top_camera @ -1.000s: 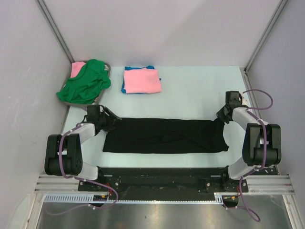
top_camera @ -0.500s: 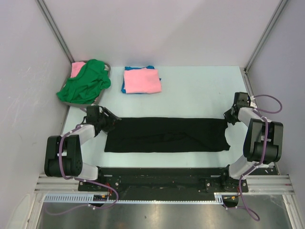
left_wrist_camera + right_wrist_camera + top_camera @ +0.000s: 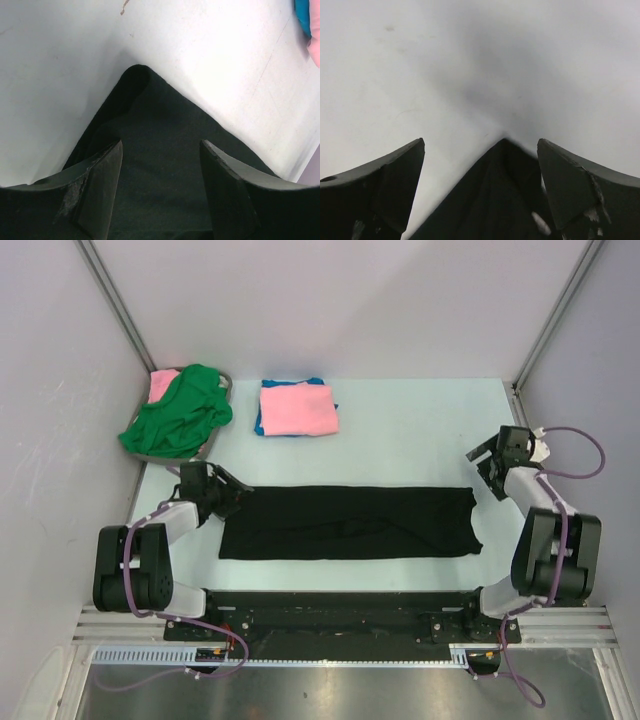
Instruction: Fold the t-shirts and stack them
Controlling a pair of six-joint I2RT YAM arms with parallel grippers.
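Black t-shirt [image 3: 350, 522] lies at 6 o'clock on the bench [image 3: 410, 430], a long strip needing more folds. My left gripper [image 3: 228, 492] and right gripper [image 3: 487, 462] stand open at its ends, holding nothing. Pink t-shirt [image 3: 298, 410] is stacked on blue t-shirt [image 3: 259, 426] at 12 o'clock. Green t-shirt [image 3: 180, 415] lies crumpled at 10 o'clock, not yet folded.

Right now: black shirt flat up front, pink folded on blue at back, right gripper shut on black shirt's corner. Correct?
No: the right gripper is open, jaws spread, not clamping the black shirt; right wrist view shows it. Rest holds.
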